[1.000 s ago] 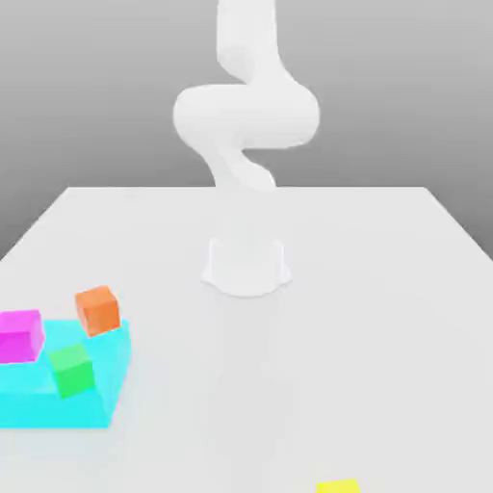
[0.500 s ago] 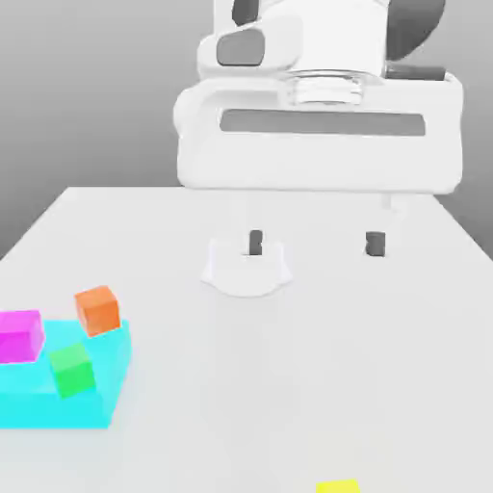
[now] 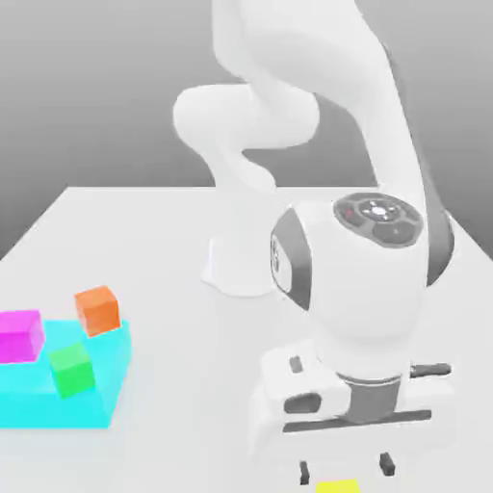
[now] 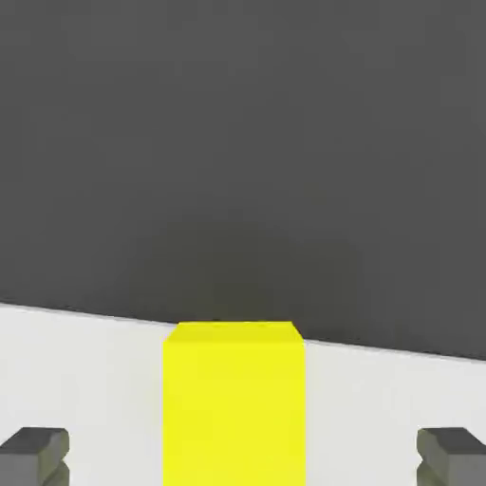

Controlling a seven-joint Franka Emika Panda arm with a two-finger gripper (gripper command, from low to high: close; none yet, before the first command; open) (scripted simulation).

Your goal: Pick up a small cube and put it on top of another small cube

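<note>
The gripper (image 3: 345, 469) hangs low over the near edge of the white table (image 3: 173, 241), its fingers (image 4: 33, 454) spread wide and holding nothing. The yellow cube (image 3: 337, 486) sits on the table between them, touching neither. Far off at the exterior view's left, an orange cube (image 3: 97, 309), a green cube (image 3: 71, 371) and a magenta cube (image 3: 20, 335) rest on a cyan block (image 3: 58, 404).

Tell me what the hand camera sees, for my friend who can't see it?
A bright yellow cube sits on the white table, midway between the open end effector fingertips, touching neither. Behind is dark grey.
</note>
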